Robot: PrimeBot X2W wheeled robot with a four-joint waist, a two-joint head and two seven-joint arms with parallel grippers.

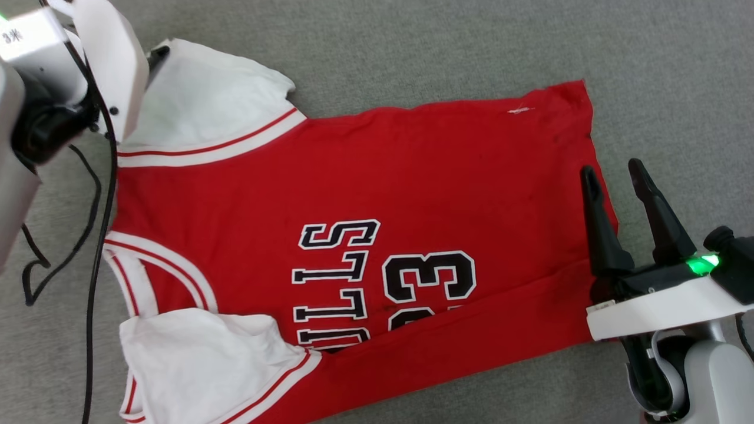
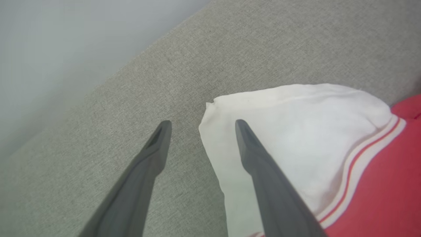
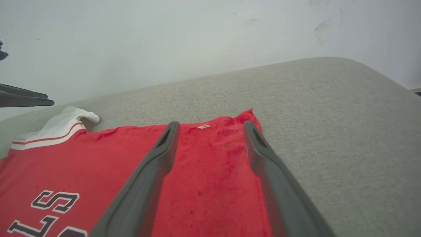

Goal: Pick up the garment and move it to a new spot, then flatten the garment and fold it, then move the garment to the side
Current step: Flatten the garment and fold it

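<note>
What the print says: black, white-outlined letters on the garment (image 1: pixel 353 194) read "LLS" with part of a "U", and beside them "23"; they run sideways in the head view, and a folded-up red edge covers the rest.
Other writing: a small white mark (image 1: pixel 519 109) near the hem, too small to read; a sticker (image 1: pixel 13 36) on the left arm, blurred.
Garment: spread flat on the grey cloth-covered bench (image 1: pixel 648 59), collar to the robot's left, hem to its right, both white sleeves crumpled.
Left tool (image 2: pixel 200 123): fingers apart and empty, tilted down at the far sleeve (image 2: pixel 296 131); one finger over the white cloth, the other over bare bench. I cannot tell whether it touches.
Right tool (image 1: pixel 612 171): fingers apart, holding nothing, pointing away from the robot at the hem; one finger over red cloth, the other at the hem's edge.
Right wrist: a green light (image 1: pixel 701 264) glows.
Left arm: a black cable (image 1: pixel 97 235) hangs from it.
</note>
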